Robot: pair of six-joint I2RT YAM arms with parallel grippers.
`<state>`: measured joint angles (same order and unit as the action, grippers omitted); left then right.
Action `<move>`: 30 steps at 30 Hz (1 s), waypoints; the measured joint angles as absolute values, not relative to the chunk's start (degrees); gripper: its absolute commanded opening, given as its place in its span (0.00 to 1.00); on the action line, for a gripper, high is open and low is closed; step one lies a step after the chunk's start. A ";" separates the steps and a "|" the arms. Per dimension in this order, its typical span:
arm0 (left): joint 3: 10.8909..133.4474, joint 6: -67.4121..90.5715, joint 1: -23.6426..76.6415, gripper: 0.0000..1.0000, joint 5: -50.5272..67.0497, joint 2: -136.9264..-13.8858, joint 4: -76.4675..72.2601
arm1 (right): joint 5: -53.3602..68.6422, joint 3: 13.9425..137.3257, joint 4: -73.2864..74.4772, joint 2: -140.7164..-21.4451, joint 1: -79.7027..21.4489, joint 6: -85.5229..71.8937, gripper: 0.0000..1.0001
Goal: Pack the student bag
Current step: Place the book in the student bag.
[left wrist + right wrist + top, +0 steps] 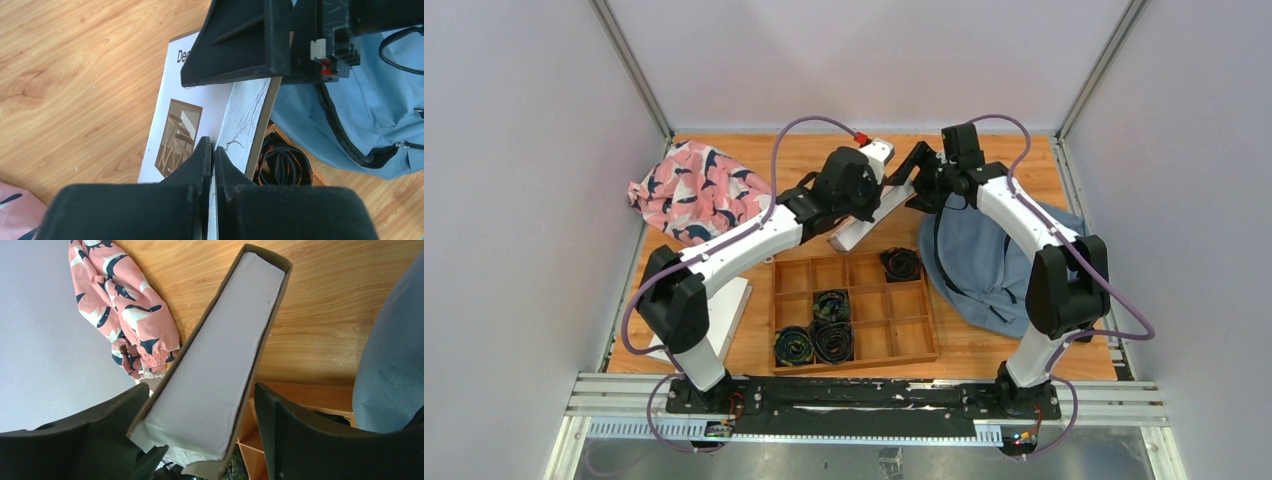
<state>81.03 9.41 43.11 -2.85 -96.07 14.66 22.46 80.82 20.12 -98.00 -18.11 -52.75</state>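
A thick white book (860,228) with a chair picture on its cover (179,135) is held tilted above the table's middle. My left gripper (861,203) is shut on the book's cover edge (213,148). My right gripper (911,186) is open, with its fingers either side of the book's page block (220,340); its right finger (310,435) stands apart from the book. It also shows in the left wrist view (265,45). The slate-blue student bag (989,262) lies bunched up at the right, under the right arm, and also shows in the left wrist view (380,120).
A wooden compartment tray (904,335) holds several rolled dark belts (832,305). A pink patterned cloth (692,190) lies at the back left. Another white book (736,300) lies under the left arm. Walls close in the sides and back.
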 measured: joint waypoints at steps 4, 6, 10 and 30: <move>81.06 9.41 43.99 0.00 -2.98 -96.38 14.61 | 23.00 79.68 18.83 -98.00 -18.11 -53.56 0.64; 81.03 9.19 44.38 0.00 -2.98 -96.79 14.44 | 23.14 78.78 18.46 -98.00 -18.11 -54.00 0.55; 81.54 8.43 45.19 0.00 -3.27 -98.37 15.31 | 23.57 77.32 17.43 -98.00 -18.11 -55.11 0.31; 91.50 11.46 44.42 1.00 -10.31 -92.33 29.82 | 31.07 67.18 6.39 -90.96 -12.34 -51.44 0.00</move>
